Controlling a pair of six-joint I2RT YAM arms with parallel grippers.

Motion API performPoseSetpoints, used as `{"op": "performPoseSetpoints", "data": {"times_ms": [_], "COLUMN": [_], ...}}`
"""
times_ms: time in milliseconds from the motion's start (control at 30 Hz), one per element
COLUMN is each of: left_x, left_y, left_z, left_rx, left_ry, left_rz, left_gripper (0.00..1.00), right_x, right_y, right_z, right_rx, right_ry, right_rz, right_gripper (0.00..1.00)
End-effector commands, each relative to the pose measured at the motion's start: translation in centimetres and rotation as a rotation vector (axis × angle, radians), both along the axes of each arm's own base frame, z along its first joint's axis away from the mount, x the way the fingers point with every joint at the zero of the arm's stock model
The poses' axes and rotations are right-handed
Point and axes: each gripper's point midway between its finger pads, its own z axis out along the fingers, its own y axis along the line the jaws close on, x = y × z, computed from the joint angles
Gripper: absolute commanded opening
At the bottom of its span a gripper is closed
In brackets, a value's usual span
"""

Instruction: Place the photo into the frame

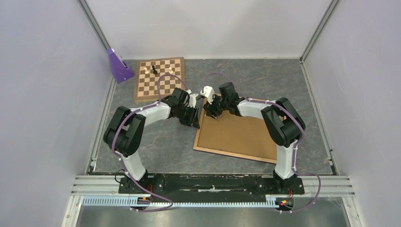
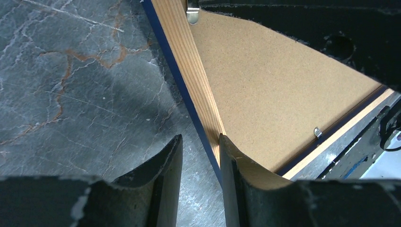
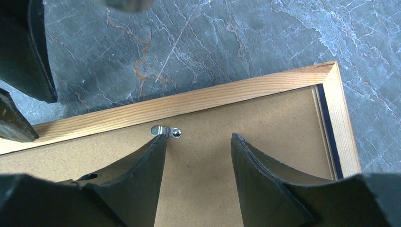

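On the right half of the table [image 1: 161, 151], the frame [image 1: 236, 155] lies back up, its long side going left to right, a brown board [image 1: 241, 135] inside. I see no photo. Near the middle of its left side, my left gripper [image 2: 198, 139] sits half open over the left rail; I cannot tell if it pinches. My right gripper [image 3: 198, 137] hangs open and empty beside a clip [image 3: 165, 131].

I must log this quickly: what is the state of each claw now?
Left claw: open, astride the edge of the frame, not clamped.
Right claw: open, holding nothing, above the backing board.
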Motion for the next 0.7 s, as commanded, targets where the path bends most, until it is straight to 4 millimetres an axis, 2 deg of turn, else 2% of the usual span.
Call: {"op": "performPoseSetpoints", "data": {"times_ms": [0, 667], "left_x": [-0.2, -0.4], "left_y": [-0.5, -0.5], "left_z": [0.0, -0.4], "left_rx": [-0.025, -0.022], "left_ry": [0.033, 0.047], "left_rz": [0.031, 0.027], "left_gripper": [0.4, 0.39], "right_x": [-0.2, 1.6], "right_y": [1.3, -0.1], "right_z": [0.2, -0.4], "right_rx": [0.033, 0.0], "right_ry": [0.01, -0.016], "right_rz": [0.014, -0.137], "right_gripper": [0.56, 0.54]}}
